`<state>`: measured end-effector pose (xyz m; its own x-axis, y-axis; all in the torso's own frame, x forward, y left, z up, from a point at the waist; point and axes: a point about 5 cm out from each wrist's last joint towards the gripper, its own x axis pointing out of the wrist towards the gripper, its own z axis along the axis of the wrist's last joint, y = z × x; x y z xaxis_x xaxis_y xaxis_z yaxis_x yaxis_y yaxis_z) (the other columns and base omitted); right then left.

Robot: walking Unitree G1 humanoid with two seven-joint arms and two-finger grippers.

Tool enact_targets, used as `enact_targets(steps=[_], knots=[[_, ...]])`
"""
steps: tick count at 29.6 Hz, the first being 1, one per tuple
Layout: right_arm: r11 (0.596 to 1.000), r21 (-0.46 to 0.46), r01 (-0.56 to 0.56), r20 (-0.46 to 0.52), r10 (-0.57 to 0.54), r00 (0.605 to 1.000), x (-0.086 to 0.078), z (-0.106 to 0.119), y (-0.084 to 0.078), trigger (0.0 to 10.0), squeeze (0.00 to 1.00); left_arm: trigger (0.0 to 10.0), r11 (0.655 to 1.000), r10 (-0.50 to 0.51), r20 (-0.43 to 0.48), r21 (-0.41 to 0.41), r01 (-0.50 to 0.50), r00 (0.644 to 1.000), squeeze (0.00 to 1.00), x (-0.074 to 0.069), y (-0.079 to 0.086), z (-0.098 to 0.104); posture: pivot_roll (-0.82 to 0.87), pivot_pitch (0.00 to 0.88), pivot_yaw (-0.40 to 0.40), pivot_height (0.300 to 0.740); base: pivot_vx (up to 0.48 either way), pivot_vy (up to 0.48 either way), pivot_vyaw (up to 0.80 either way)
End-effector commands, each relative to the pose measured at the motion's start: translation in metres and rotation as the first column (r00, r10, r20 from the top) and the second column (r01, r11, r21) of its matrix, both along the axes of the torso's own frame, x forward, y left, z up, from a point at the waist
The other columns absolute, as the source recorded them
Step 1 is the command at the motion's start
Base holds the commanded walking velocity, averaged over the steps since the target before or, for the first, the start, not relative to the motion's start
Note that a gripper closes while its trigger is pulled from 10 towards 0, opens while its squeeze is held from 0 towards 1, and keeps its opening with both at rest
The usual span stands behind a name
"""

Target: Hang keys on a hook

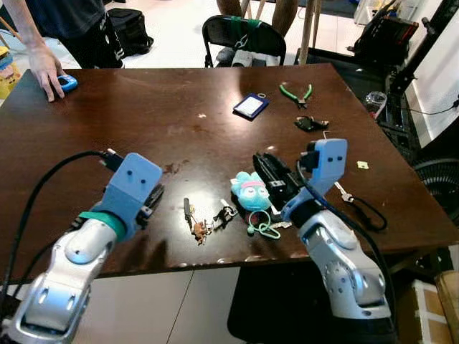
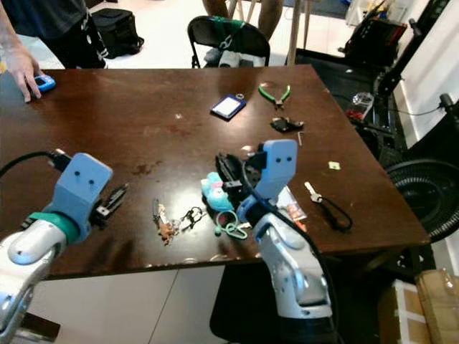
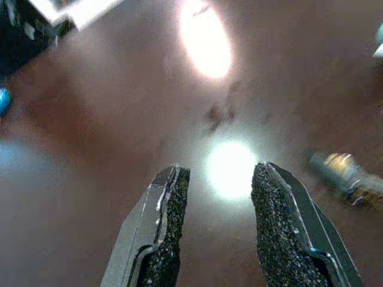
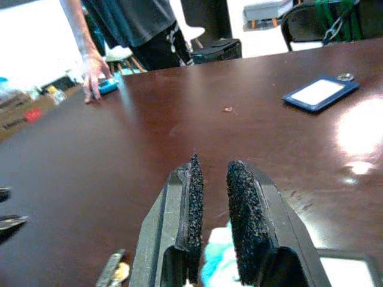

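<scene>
A bunch of keys (image 1: 200, 225) with a black carabiner (image 1: 224, 213) lies near the front edge of the dark wooden table (image 1: 143, 122). Beside it on the right is a blue plush keychain (image 1: 251, 192) with a green loop (image 1: 264, 229). My left gripper (image 1: 153, 198) hovers low over the table, left of the keys, open and empty; one key (image 3: 346, 177) shows off to the side of its fingers (image 3: 167, 203). My right gripper (image 1: 267, 169) sits just right of the plush (image 4: 216, 257), its fingers (image 4: 194, 197) a narrow gap apart, holding nothing.
A key on a black lanyard (image 1: 362, 206) lies at the right edge. Farther back are green pliers (image 1: 296, 93), a blue card holder (image 1: 251, 106) and a small black item (image 1: 310, 123). A person's hand (image 1: 46, 77) rests at the far left corner by a blue object (image 1: 67, 82). A chair (image 1: 244, 36) stands behind.
</scene>
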<state>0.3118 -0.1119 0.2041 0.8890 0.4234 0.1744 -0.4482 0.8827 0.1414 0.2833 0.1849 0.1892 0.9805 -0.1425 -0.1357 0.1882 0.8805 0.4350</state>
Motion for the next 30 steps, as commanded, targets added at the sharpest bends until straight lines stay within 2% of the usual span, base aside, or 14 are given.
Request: enact_targets(steps=[1, 2, 3, 5, 7, 8, 9, 11, 12, 16, 18, 24, 25, 30], knots=[[0.998, -0.065, -0.023, -0.008, 0.023, 1.000, 0.003, -0.004, 0.006, 10.0, 0.00, 10.0, 0.999, 0.034, -0.070, -0.036, -0.037, 0.997, 0.00, -0.001, 0.011, -0.008, -0.01, 0.122, 0.069, 0.740, 0.000, 0.000, 0.00], [0.998, -0.065, -0.023, -0.008, 0.023, 1.000, 0.003, -0.004, 0.006, 10.0, 0.00, 10.0, 0.999, 0.034, -0.070, -0.036, -0.037, 0.997, 0.00, -0.001, 0.011, -0.008, -0.01, 0.122, 0.069, 0.740, 0.000, 0.000, 0.00], [0.989, -0.136, -0.058, -0.007, 0.058, 0.998, 0.008, -0.005, 0.014, 10.0, 0.00, 10.0, 0.993, 0.050, -0.104, -0.106, -0.061, 0.993, 0.00, -0.004, 0.017, -0.011, -0.01, 0.126, 0.060, 0.740, 0.000, 0.000, 0.00], [0.989, -0.136, -0.058, -0.007, 0.058, 0.998, 0.008, -0.005, 0.014, 10.0, 0.00, 10.0, 0.993, 0.050, -0.104, -0.106, -0.061, 0.993, 0.00, -0.004, 0.017, -0.011, -0.01, 0.126, 0.060, 0.740, 0.000, 0.000, 0.00], [0.979, -0.167, -0.120, -0.046, 0.114, 0.992, 0.017, -0.009, 0.029, 10.0, 0.00, 10.0, 0.975, -0.025, -0.146, -0.220, -0.008, 0.989, 0.00, -0.011, 0.001, -0.013, -0.01, 0.129, 0.053, 0.740, 0.000, 0.000, 0.00], [0.979, -0.167, -0.120, -0.046, 0.114, 0.992, 0.017, -0.009, 0.029, 10.0, 0.00, 10.0, 0.975, -0.025, -0.146, -0.220, -0.008, 0.989, 0.00, -0.011, 0.001, -0.013, -0.01, 0.129, 0.053, 0.740, 0.000, 0.000, 0.00], [0.977, -0.168, -0.132, -0.060, 0.124, 0.991, 0.020, -0.011, 0.032, 10.0, 0.00, 10.0, 0.968, -0.073, -0.163, -0.250, 0.031, 0.984, 0.00, -0.013, -0.011, -0.013, -0.01, 0.130, 0.056, 0.740, 0.000, 0.000, 0.00], [0.977, -0.168, -0.132, -0.060, 0.124, 0.991, 0.020, -0.011, 0.032, 10.0, 0.00, 10.0, 0.968, -0.073, -0.163, -0.250, 0.031, 0.984, 0.00, -0.013, -0.011, -0.013, -0.01, 0.130, 0.056, 0.740, 0.000, 0.000, 0.00], [0.978, -0.159, -0.131, -0.075, 0.120, 0.990, 0.022, -0.014, 0.031, 10.0, 0.00, 10.0, 0.963, -0.100, -0.173, -0.265, 0.052, 0.980, 0.00, -0.011, -0.020, -0.012, -0.01, 0.129, 0.061, 0.740, 0.000, 0.000, 0.00], [0.979, -0.159, -0.126, -0.084, 0.114, 0.990, 0.022, -0.018, 0.028, 10.0, 0.00, 10.0, 0.964, -0.119, -0.183, -0.258, 0.069, 0.976, 0.00, -0.009, -0.025, -0.012, -0.02, 0.129, 0.075, 0.740, 0.000, 0.000, 0.00], [0.973, -0.180, -0.147, -0.117, 0.127, 0.985, 0.019, -0.028, 0.018, 10.0, 0.00, 10.0, 0.969, -0.141, -0.212, -0.232, 0.091, 0.967, 0.00, -0.002, -0.029, -0.019, -0.03, 0.132, 0.091, 0.740, 0.000, 0.000, 0.00], [0.955, -0.220, -0.200, -0.161, 0.166, 0.973, 0.015, -0.042, 0.014, 10.0, 0.00, 10.0, 0.971, -0.150, -0.249, -0.218, 0.095, 0.957, 0.00, 0.005, -0.030, -0.029, -0.03, 0.134, 0.093, 0.740, 0.000, 0.000, 0.00], [0.946, -0.242, -0.215, -0.185, 0.173, 0.968, 0.017, -0.051, 0.013, 10.0, 0.00, 10.0, 0.972, -0.134, -0.265, -0.221, 0.075, 0.955, 0.00, 0.008, -0.029, -0.035, -0.02, 0.132, 0.087, 0.740, 0.000, 0.000, 0.00], [0.940, -0.258, -0.223, -0.208, 0.172, 0.963, 0.019, -0.059, 0.013, 10.0, 0.00, 10.0, 0.974, -0.100, -0.281, -0.224, 0.036, 0.954, 0.00, 0.012, -0.027, -0.043, -0.01, 0.128, 0.082, 0.740, 0.000, 0.000, 0.00]])
